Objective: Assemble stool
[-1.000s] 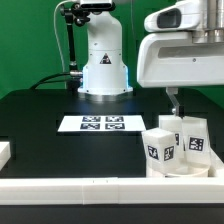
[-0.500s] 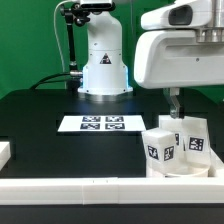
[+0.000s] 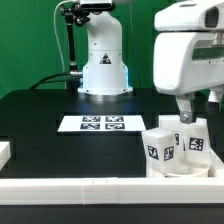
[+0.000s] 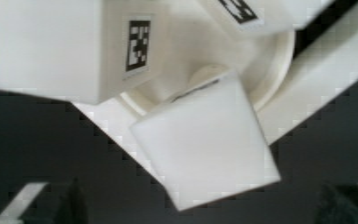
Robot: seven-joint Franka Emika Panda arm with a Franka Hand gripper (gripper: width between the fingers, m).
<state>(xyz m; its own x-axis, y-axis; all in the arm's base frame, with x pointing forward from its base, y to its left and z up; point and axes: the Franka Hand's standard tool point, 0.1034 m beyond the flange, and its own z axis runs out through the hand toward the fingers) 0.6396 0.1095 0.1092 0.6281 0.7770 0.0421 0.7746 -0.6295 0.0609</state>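
Observation:
The stool stands upside down at the exterior view's front right: a round white seat (image 3: pixel 188 169) with three blocky tagged legs (image 3: pixel 160 148) standing up from it. In the wrist view the seat's rim (image 4: pixel 311 80) curves behind a plain white leg (image 4: pixel 202 150), with a tagged leg (image 4: pixel 69 50) beside it. My gripper (image 3: pixel 183 110) hangs just above the rear legs. In the wrist view the gripper (image 4: pixel 194 212) is open, its dark fingertips (image 4: pixel 23 205) spread wide on either side of the plain leg's end. It holds nothing.
The marker board (image 3: pixel 100 124) lies flat on the black table, left of the stool in the exterior view. A long white rail (image 3: pixel 90 188) runs along the front edge, and a short white piece (image 3: pixel 5 152) sits at the left. The arm's base (image 3: pixel 103 65) stands at the back.
The arm's wrist has turned, staying over the stool's rear legs. The stool has not moved.

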